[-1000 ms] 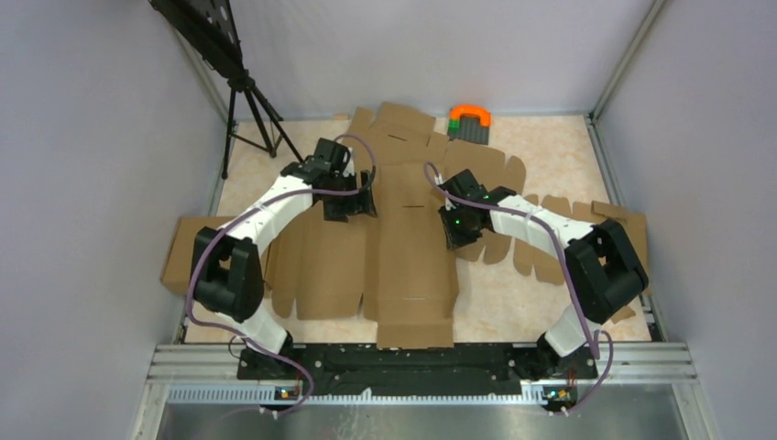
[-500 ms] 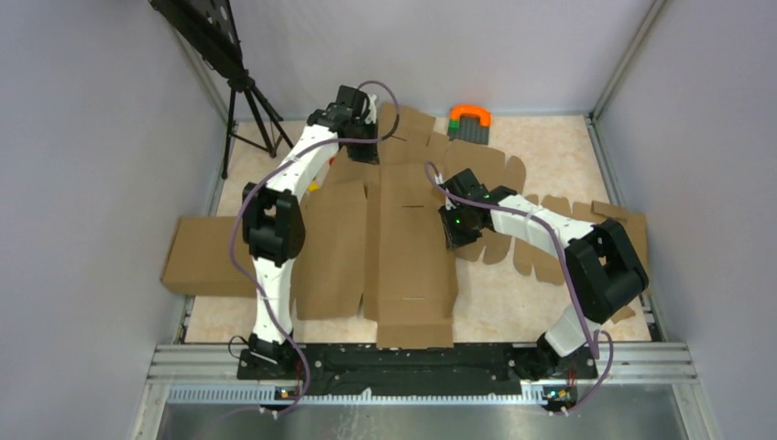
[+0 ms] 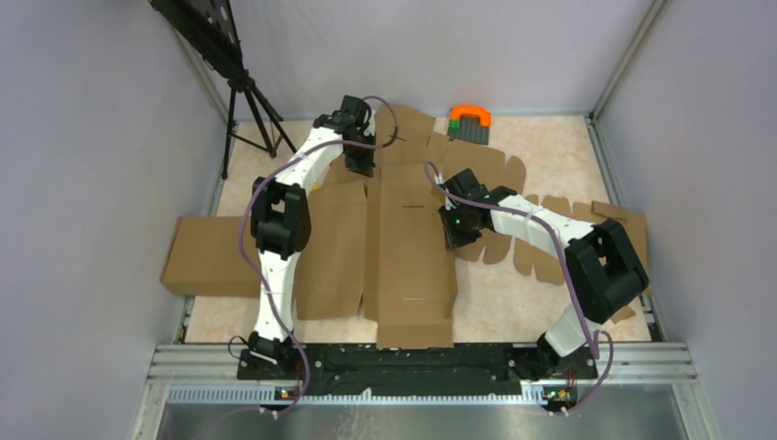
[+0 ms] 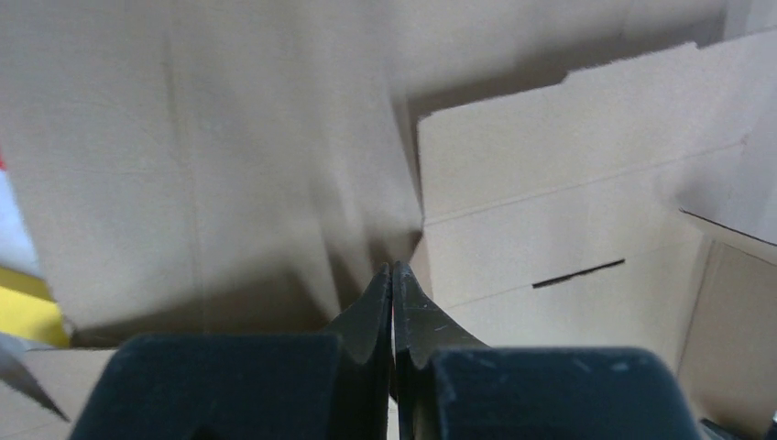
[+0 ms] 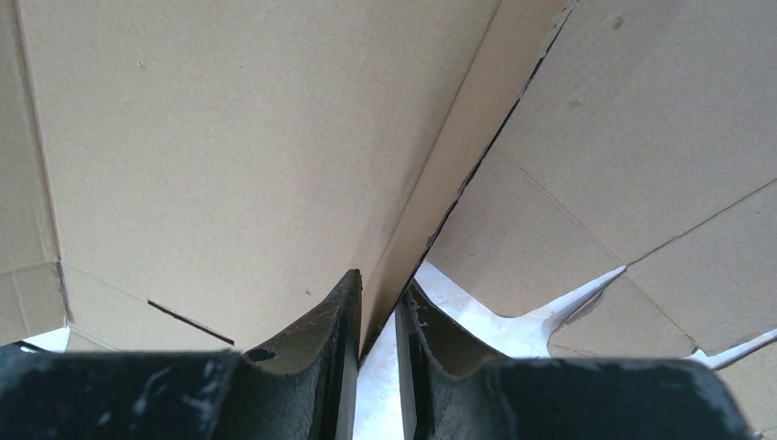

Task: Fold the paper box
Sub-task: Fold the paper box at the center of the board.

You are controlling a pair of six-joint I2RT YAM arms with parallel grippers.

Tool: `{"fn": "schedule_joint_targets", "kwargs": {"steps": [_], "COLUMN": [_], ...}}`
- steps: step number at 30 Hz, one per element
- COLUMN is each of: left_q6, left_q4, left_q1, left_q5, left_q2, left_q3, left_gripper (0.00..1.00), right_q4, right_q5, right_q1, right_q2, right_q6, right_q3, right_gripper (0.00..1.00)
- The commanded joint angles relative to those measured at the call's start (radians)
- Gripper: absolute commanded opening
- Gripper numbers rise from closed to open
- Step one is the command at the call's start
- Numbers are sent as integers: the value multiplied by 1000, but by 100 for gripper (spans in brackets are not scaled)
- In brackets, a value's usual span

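The paper box [image 3: 403, 247] lies opened out across the middle of the table [image 3: 559, 151], its long centre panel running from the near edge towards the far edge. The right jaws are drawn narrow on the strip along the box's right side, and the right wrist view shows the cardboard edge caught between the 2 fingers [image 5: 339, 312]. The left jaws, at the far end of the sheet, are pressed fully together with nothing between them, poised just above a flap cut with a slot [image 4: 577, 272].

The corrugated sheet looks light and stiff across each panel, likely to bend cleanly only along its crease lines and to skate on the smooth table if pushed from 1 side alone. The thin tabs seem the weak points, prone to crushing or tearing. The best hold is probably a free flap edge close to a crease, while the other arm steadies the centre panel.

A plain cardboard slab [image 3: 206, 257] sits at the left edge, more die-cut sheets [image 3: 550, 229] lie towards the right edge, an orange-and-green object [image 3: 469, 119] rests at the far edge, and a tripod [image 3: 249, 110] stands by the far-left corner.
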Motion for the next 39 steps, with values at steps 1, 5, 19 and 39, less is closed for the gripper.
{"fn": "schedule_joint_targets", "kwargs": {"steps": [1,5,19,39], "left_q6": [24,27,-19,4], "left_q4": [-70,-127,-43,-76], "left_q1": [1,-2,0,-1], "left_q5": [158,229,92,117], "left_q2": [33,29,-63,19], "left_q3": [75,56,8,37], "left_gripper": [0,2,1,0], "right_q4": [16,16,16,9], "right_q5": [-16,-17,-18,-16], "right_q1": [-6,-6,-6,-6], "right_q2": [-39,-37,-41,-51], "right_q6": [-8,-7,-7,-10], "right_q3": [35,36,36,29], "right_gripper": [19,19,19,19]}}
